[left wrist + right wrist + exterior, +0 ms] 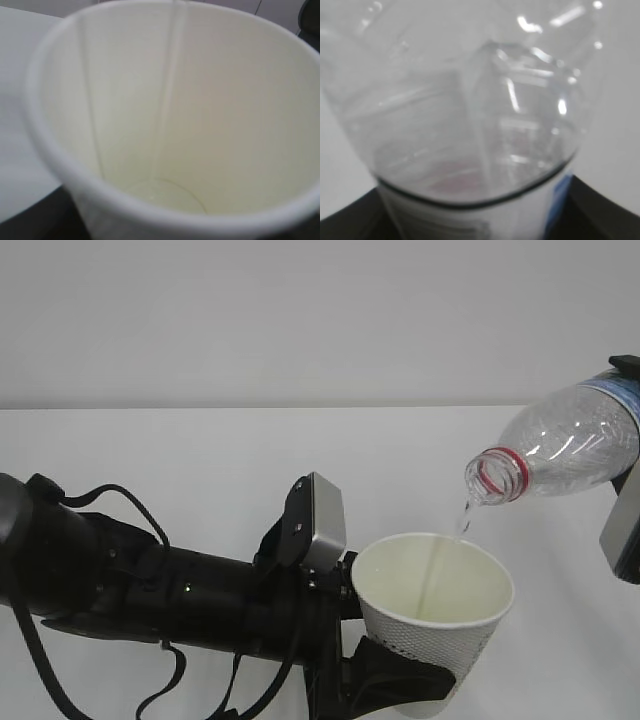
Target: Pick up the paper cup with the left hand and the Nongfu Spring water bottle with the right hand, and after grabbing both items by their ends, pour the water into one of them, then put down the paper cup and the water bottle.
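With my left hand (400,680) clamped low on the paper cup (435,615) and my right hand (625,510) pinching the tilted Nongfu Spring water bottle (560,450) just above the cup's rim, I'd hold the tilt steady so the water (462,518) lands inside.

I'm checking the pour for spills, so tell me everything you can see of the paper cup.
The paper cup is white, tapered, with a rolled rim and a dotted texture on its outer wall. It stands nearly upright, held low on its side by the left pincer, off the table. Its mouth sits under the tilted bottle, and a thin stream of water runs in. The left wrist view shows a shallow pool at its bottom. No spill shows.
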Controlling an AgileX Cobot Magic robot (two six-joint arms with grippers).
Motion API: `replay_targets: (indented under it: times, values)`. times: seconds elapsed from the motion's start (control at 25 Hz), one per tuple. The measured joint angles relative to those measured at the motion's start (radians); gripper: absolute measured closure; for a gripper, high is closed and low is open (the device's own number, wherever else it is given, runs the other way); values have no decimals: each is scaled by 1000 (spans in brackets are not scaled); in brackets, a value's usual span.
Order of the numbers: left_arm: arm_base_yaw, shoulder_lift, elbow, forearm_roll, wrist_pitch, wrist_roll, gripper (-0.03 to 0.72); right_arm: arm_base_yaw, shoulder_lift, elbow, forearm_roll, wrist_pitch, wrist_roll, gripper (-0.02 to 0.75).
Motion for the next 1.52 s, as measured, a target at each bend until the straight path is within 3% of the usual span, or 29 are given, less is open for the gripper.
replay_targets:
  times: [1.52]
  values:
    - [0, 0, 0, -1, 2, 0, 165, 0, 0, -7, 0, -7, -1, 235]
